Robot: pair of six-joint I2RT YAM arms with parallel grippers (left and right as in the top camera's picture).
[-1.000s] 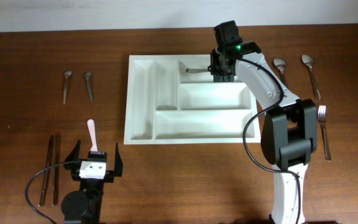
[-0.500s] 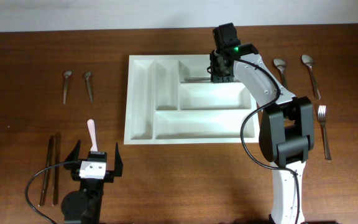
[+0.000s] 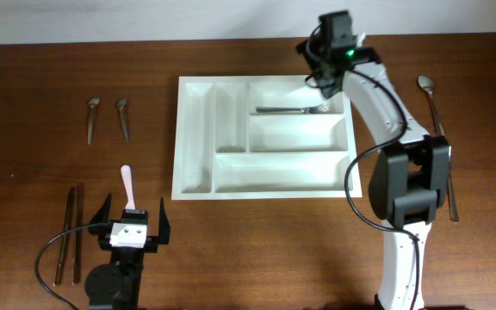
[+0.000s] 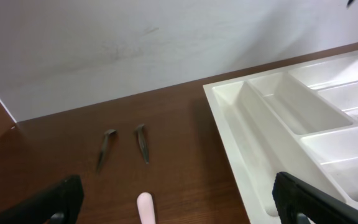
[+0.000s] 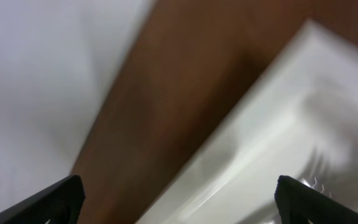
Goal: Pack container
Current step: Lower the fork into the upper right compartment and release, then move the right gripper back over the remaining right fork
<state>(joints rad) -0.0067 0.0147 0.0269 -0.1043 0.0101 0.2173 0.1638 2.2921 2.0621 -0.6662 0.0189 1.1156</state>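
The left fingers [image 4: 55,200] are spread wide with nothing between them. They hover low over the bare wooden surface [image 3: 257,250] at about 7 o'clock from the tray [image 3: 198,185]. Just ahead of them, at 12 o'clock, a pale pink handle [image 3: 127,181] lies on the wood, its near end close to the fingertips; what it belongs to cannot be told. At 9 o'clock from these fingers, two thin dark utensils [image 3: 69,234] lie side by side, pointing away from the robot. Farther off at 11 o'clock are two small spoons [image 3: 93,118], apart from each other and well clear of the tray.

The right fingers [image 5: 316,204] are also open and empty. The wrist view past them is blurred, showing only a white tray edge, brown wood, a pale wall [image 5: 36,81] and the fork's tines in the tray. From above, the right arm [image 3: 377,86] reaches to the tray's 1 o'clock corner, with its wrist over the far rim.

The white tray sits flat in the middle of the surface, its two narrow compartments at 9 o'clock and three long ones stacked at 3 o'clock. A fork [image 3: 293,109] lies alone in the farthest long compartment, tines toward 3 o'clock. The other compartments hold nothing. At 3 o'clock beyond the arm, a larger spoon [image 3: 430,102] rests on the wood.
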